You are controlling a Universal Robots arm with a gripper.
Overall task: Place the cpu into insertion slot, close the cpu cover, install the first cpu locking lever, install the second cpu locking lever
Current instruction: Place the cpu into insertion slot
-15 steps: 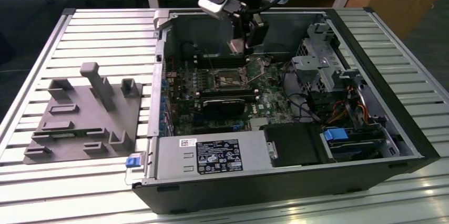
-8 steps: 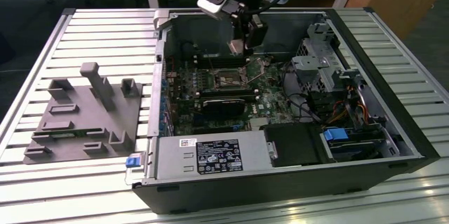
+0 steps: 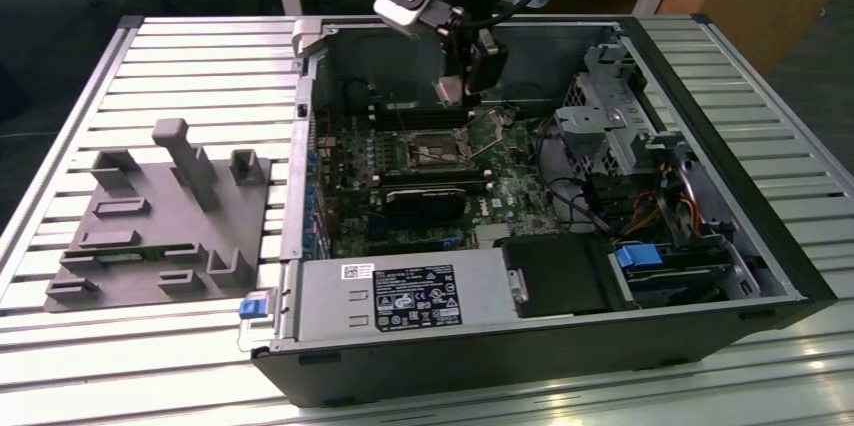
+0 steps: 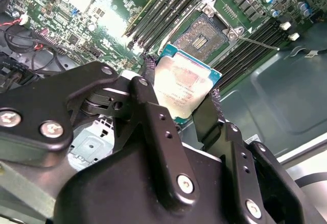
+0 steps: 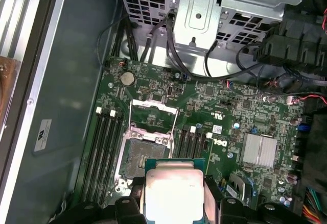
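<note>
1. Gripping the cpu (image 4: pixel 184 89) by two opposite edges, the tool (image 4: pixel 180 97) is closed on it, with the silvery top showing between the fingers. The chip hangs in the air, not yet seated.
2. Beneath the tool, a little beyond its fingertips, lies the insertion slot (image 5: pixel 144 157), bare and open.
3. Past the slot from the tool, the cpu cover (image 5: pixel 155 103) stands flipped back, so I judge the way down to be free.
4. Doing this step well calls, I think, for squaring the chip's edges to the slot's frame and levelling it. It should then go straight down with no sideways slide, since the contacts look delicate.
5. Letting go should wait until the chip sits flat inside the frame. A tilted drop could lodge a corner.
6. On either side of the slot run memory slots (image 5: pixel 104 147), and the fingers need room between them.
7. Around it all is the open computer case (image 3: pixel 534 361), on the slatted tabletop (image 3: pixel 174 46).
</note>
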